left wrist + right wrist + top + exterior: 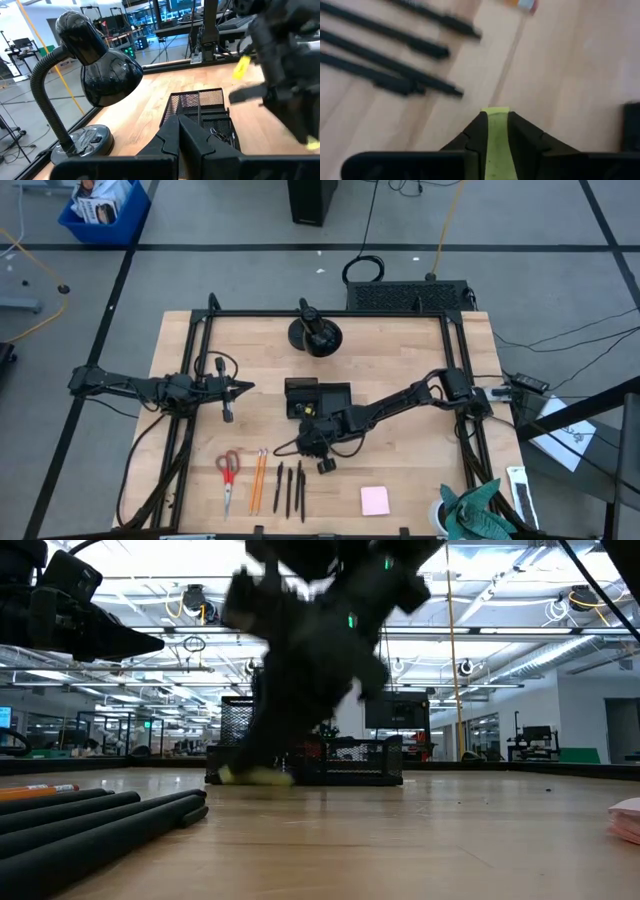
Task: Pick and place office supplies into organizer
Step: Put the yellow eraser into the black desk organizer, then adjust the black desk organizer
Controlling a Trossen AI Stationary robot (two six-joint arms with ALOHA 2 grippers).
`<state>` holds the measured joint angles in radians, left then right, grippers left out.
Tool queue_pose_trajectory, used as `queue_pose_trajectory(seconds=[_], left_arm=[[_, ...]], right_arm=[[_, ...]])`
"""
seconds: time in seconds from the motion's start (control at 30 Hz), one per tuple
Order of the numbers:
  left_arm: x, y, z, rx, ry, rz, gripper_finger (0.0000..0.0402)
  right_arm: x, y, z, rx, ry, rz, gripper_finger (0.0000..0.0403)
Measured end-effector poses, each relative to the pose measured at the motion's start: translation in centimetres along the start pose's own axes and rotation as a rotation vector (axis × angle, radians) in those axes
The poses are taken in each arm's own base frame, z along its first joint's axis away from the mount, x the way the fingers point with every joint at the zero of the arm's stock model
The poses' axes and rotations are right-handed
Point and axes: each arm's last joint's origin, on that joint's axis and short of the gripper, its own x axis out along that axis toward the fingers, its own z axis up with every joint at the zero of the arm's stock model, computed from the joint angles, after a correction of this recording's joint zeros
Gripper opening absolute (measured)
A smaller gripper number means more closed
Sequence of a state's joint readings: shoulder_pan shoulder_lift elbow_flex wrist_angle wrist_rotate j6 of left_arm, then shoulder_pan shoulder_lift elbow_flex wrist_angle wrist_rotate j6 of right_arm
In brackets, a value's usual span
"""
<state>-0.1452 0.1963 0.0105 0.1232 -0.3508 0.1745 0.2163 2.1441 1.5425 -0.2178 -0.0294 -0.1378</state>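
Along the near edge of the pale wooden table (400, 470) lie one pair of red-handled scissors (228, 472), two orange pencils (258, 478), four black pens (290, 488) and one pink square sticky-note pad (375, 500). The black mesh organizer tray (318, 397) stands mid-table, near a black gooseneck desk lamp (314, 332).

Only the right wrist view shows the right gripper (495, 125) clamped on a small yellow-green strip (496, 145), above bare wood close to the pens. From overhead the arm hides that strip. The low view catches a yellow bit (250, 775) at the tabletop under the blurred arm, in front of the tray.

The left gripper (246, 388) hangs closed and empty left of the tray
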Motion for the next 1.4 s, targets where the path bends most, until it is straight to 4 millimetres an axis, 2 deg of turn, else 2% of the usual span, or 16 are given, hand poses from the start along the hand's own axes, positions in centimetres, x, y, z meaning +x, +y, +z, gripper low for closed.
queue_pose_trajectory(seconds=[0.23, 0.4, 0.67, 0.77, 0.93, 1.23, 1.4], left_arm=[[0.0, 0.0, 0.0, -0.002, -0.001, 0.000, 0.0006], [0.0, 0.0, 0.0, -0.001, -0.001, 0.000, 0.0006], [0.0, 0.0, 0.0, 0.000, 0.000, 0.000, 0.0006], [0.0, 0.0, 0.0, 0.000, 0.000, 0.000, 0.0006], [0.0, 0.0, 0.0, 0.001, 0.000, -0.001, 0.0006], [0.0, 0.0, 0.0, 0.000, 0.000, -0.001, 0.0006], [0.0, 0.0, 0.0, 0.001, 0.000, 0.000, 0.0006]], right_arm=[[-2.1, -0.5, 1.4, -0.072, -0.039, -0.171, 0.0051], [-3.4, -3.0, 1.9, -0.075, -0.056, -0.341, 0.0051], [-3.0, -6.5, 0.5, 0.014, -0.014, -0.327, 0.0051], [-2.6, -7.1, -0.3, 0.033, 0.018, -0.303, 0.0051], [-2.4, -7.2, -0.4, 0.060, 0.019, -0.282, 0.0059], [-2.3, -7.1, -0.2, 0.080, 0.002, -0.309, 0.0123], [-2.4, -7.1, -0.2, 0.072, 0.013, -0.354, 0.0143]])
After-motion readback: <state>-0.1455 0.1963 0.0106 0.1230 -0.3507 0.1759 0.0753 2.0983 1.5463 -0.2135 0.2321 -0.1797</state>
